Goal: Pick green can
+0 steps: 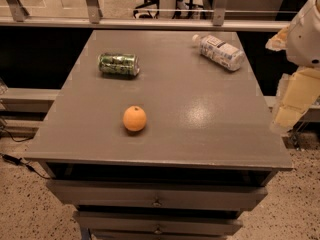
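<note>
Desk [210,134] fills the view, grey top, with three things lying on it. Far left of the top, that's the green can [119,64]: down on its side, long axis running left to right across the view, shiny green with pale patterning, metallic ends facing out to either side. Nothing touches it, and there is bare desk all round it.

Closer to the front edge, a little to the right of the can, sits the orange [134,118], well apart from the can, with a small shadow under it. In the far right corner lies the white plastic bottle [220,52], also on its side, cap toward the far left, label showing, set at an angle across the corner. Bottle and can lie well apart, on opposite sides of the far half of the desk.

And the end effector [292,103]? It is off the desk altogether, hanging at the right edge of the view, beyond the desk's right side, pale cream parts below a rounded white arm section [306,31]. It is well apart from the green can, with nearly the whole width of the desk between them, and the bottle is the nearest thing to it. It is spread wide open.

Below the top, drawers [110,194] are stacked with small knobs at the middle. The floor [20,209] is speckled, with a black cable [15,161] trailing at the left, and a metal rail [150,23] runs along behind the desk's far edge
</note>
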`<state>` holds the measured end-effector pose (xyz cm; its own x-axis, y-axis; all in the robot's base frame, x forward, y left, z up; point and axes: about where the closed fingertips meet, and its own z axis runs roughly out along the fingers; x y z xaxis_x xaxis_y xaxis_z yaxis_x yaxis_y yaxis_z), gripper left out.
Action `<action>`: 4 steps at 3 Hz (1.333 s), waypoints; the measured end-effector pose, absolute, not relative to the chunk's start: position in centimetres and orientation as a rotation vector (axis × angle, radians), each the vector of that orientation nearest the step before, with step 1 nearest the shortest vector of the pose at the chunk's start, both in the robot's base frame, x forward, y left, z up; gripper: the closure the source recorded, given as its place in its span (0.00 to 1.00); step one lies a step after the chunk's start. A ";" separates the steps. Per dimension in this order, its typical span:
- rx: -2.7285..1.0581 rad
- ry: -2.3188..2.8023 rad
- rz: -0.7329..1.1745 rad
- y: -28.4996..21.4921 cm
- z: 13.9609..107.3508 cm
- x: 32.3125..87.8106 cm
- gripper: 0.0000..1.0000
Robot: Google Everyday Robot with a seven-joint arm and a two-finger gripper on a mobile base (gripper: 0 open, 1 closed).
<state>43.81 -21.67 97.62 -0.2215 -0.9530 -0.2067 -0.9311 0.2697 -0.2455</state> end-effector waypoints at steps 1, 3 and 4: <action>-1.725 2.232 -0.099 -21.7 97.6 43.8 0.00; -1.773 2.057 -0.062 -13.1 96.2 50.0 0.00; -1.796 1.906 -0.029 -5.7 95.4 56.0 0.00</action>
<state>55.98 -5.71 95.45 0.0110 -0.9369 -0.3493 -0.9260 0.1223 -0.3572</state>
